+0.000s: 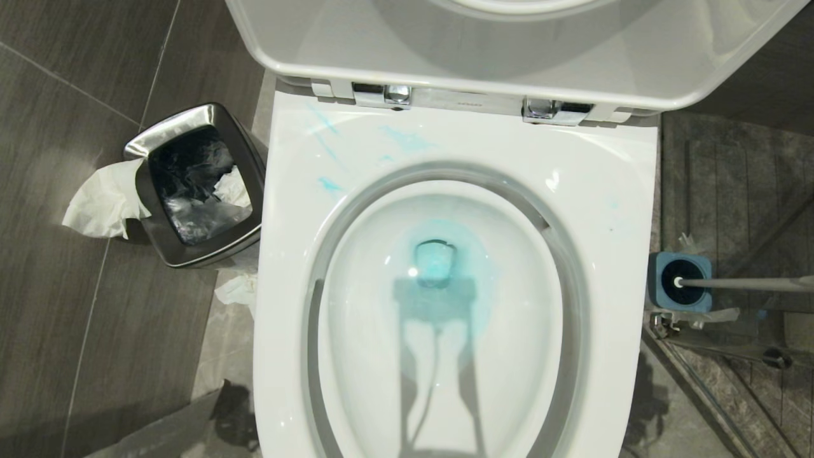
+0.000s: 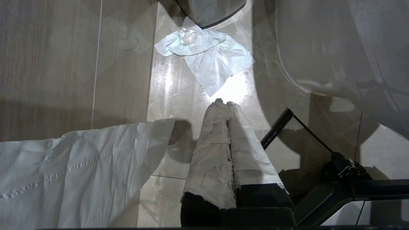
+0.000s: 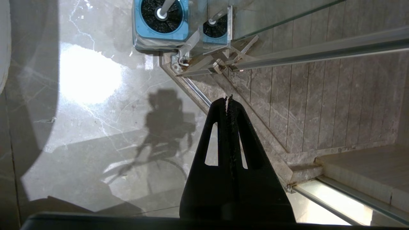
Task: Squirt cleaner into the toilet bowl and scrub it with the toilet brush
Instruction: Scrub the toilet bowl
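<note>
Below the head camera, the toilet bowl (image 1: 445, 286) stands with its lid (image 1: 509, 51) raised and the seat up. Cleaner (image 1: 435, 264) tints the water at the drain turquoise, and thin blue smears mark the rim's rear left part. Left of the toilet sits a square steel bin (image 1: 197, 184) with a dark liner, white tissue (image 1: 105, 200) hanging over its left edge; more tissue lies on the floor between bin and toilet. On the right, the toilet brush (image 1: 744, 283) stands in its blue holder (image 1: 679, 282) on the floor, beside a glass partition. Neither arm appears in this view.

From the left wrist, the left gripper (image 2: 223, 103) points down over the floor, its paper-wrapped fingers pressed together and holding nothing. A crumpled tissue lies on the tiles just beyond the tips, and a white sheet (image 2: 73, 172) covers the near floor.

From the right wrist, the right gripper (image 3: 229, 99) hangs over the marble floor with its black fingers closed and empty, well apart from the brush holder (image 3: 161, 19) by the partition's corner bracket (image 3: 204, 62).
</note>
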Robot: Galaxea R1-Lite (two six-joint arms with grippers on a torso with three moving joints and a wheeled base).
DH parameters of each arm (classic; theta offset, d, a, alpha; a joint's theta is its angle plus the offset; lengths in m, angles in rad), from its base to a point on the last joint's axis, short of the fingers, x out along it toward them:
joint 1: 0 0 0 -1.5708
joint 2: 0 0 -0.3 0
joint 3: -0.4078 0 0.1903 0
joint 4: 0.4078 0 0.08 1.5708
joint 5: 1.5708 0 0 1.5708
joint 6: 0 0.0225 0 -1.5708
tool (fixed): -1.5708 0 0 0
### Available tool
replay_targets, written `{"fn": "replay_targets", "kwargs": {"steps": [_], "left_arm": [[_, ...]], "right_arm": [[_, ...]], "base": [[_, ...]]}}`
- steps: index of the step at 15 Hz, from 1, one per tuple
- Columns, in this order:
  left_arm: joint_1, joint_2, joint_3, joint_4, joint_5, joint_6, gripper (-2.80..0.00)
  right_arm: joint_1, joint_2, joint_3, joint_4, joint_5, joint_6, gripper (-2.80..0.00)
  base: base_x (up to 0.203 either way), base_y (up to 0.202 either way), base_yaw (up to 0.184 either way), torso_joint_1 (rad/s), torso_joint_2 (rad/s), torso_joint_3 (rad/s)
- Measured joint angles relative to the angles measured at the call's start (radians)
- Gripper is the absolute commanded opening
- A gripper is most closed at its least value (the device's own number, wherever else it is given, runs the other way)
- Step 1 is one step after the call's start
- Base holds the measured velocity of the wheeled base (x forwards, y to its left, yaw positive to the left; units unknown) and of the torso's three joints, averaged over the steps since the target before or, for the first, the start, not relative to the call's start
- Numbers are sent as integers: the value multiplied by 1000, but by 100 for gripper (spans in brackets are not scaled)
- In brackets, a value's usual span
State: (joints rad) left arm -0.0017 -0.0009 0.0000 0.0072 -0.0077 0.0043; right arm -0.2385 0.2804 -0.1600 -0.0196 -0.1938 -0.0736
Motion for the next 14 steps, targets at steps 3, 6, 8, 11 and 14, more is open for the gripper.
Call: {"fn": "replay_targets", "kwargs": {"steps": [3,6,8,11,14], "left_arm": [[0,0,0,0,0,1,-280],[0,0,0,0,0,0,-280],[0,0,0,0,0,0,-280],[0,0,0,0,0,1,-280],[0,0,0,0,0,0,-280]], "right_arm": [[0,0,4,-1,2,1,-280],[0,1,7,0,4,-2,-280],[0,1,9,-1,3,-2,0],[0,1,16,-1,0,-2,0],[0,1,22,-1,2,1,0]], "base": [[0,0,0,0,0,0],[0,0,0,0,0,0],[0,0,0,0,0,0],[0,0,0,0,0,0],[0,0,0,0,0,0]]}}
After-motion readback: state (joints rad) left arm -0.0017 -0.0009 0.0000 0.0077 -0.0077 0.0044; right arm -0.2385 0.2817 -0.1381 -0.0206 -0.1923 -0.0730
